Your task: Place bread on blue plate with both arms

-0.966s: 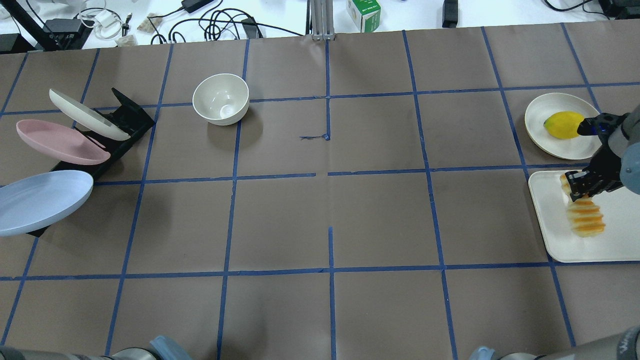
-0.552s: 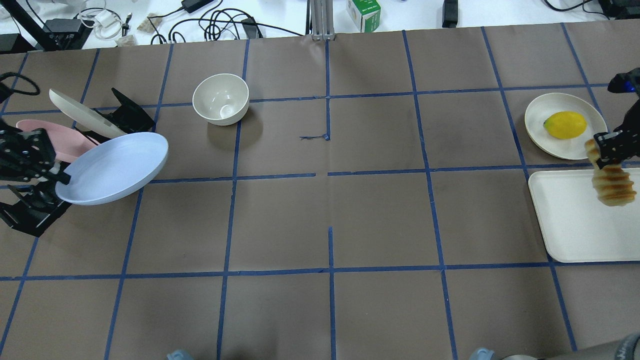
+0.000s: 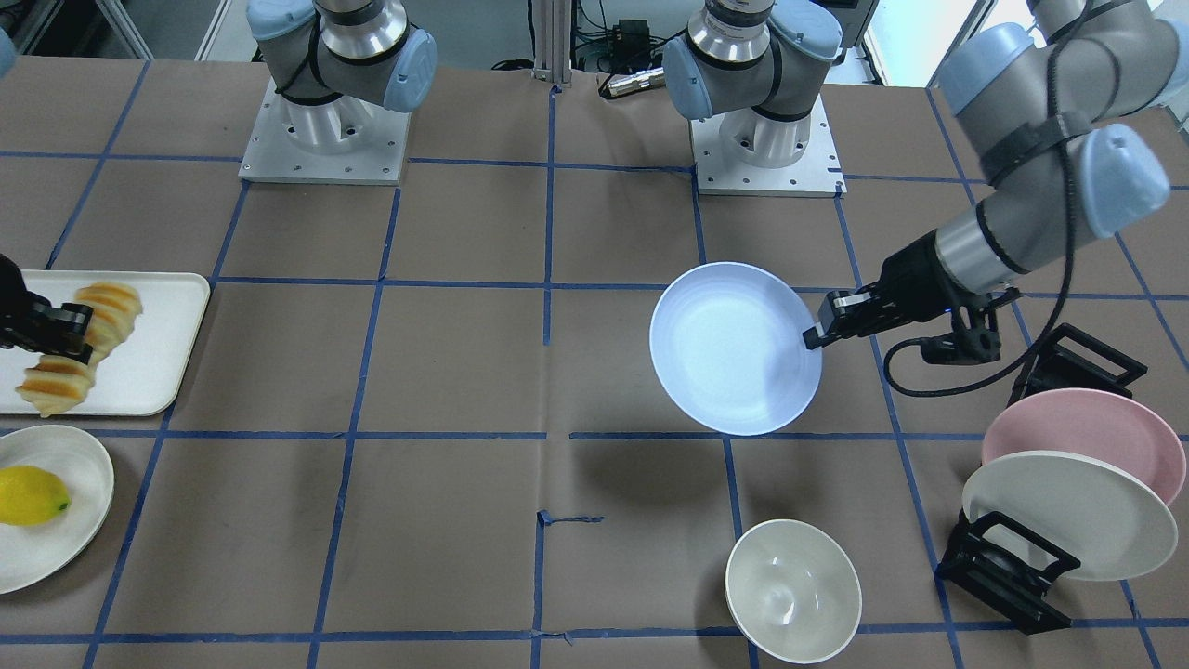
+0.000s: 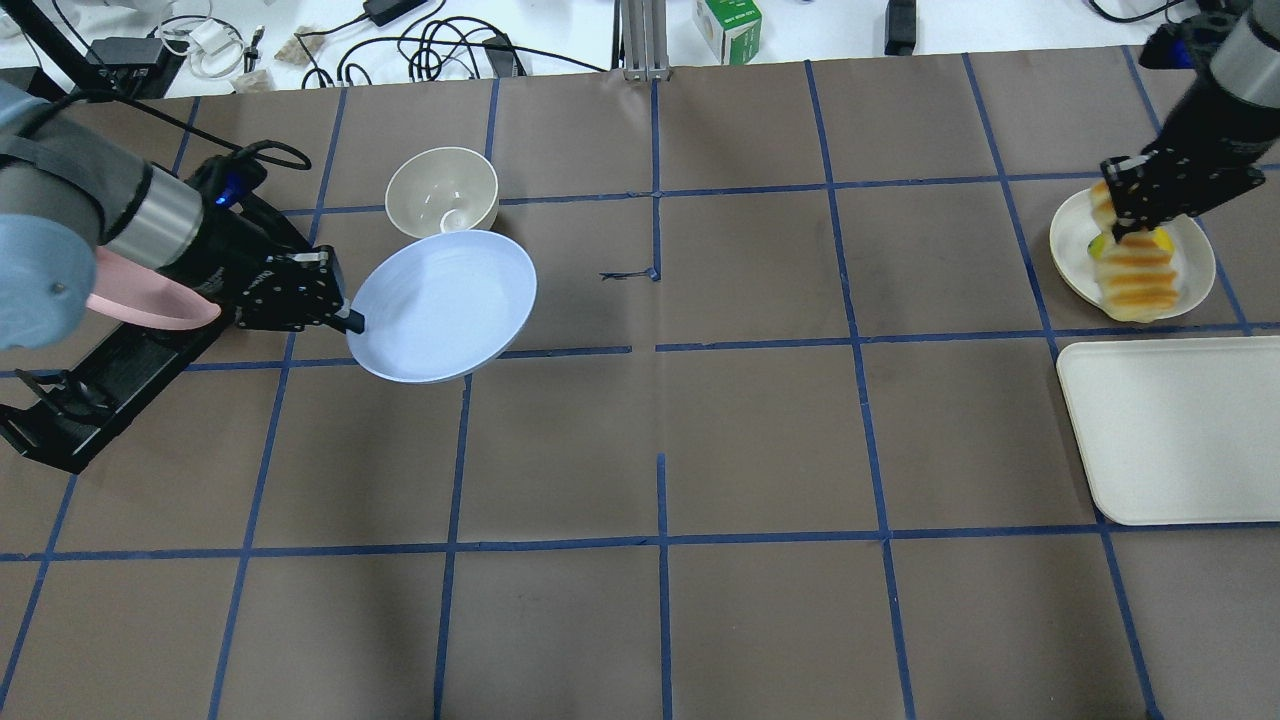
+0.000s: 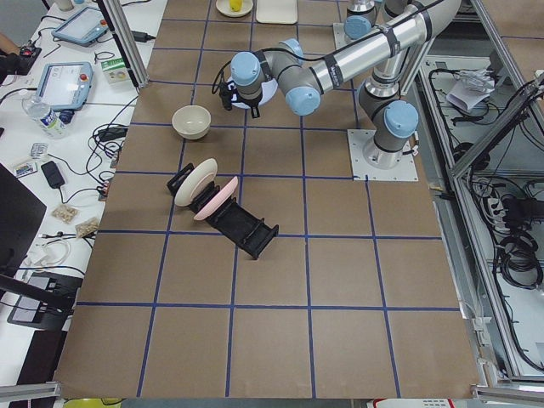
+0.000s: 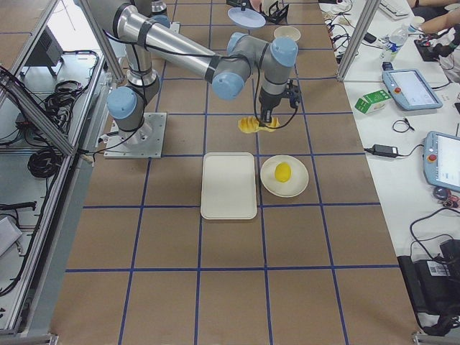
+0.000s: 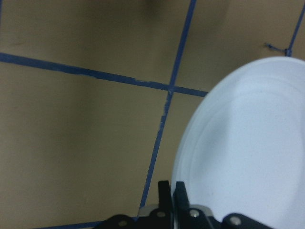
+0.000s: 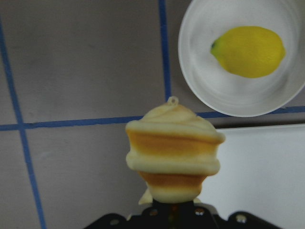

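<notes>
Over a brown-papered table gridded with blue tape, the left gripper pinched the tilted, matte pale blue plate by its rim, while the right gripper clamped the ridged, orange-topped bread, which dangled near the tray.

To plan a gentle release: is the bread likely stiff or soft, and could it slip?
Probably soft: the bread looks pinched where the right hand grips it. Likely light: one pinch near its middle carries it whole. Its ridges should limit slipping.
</notes>
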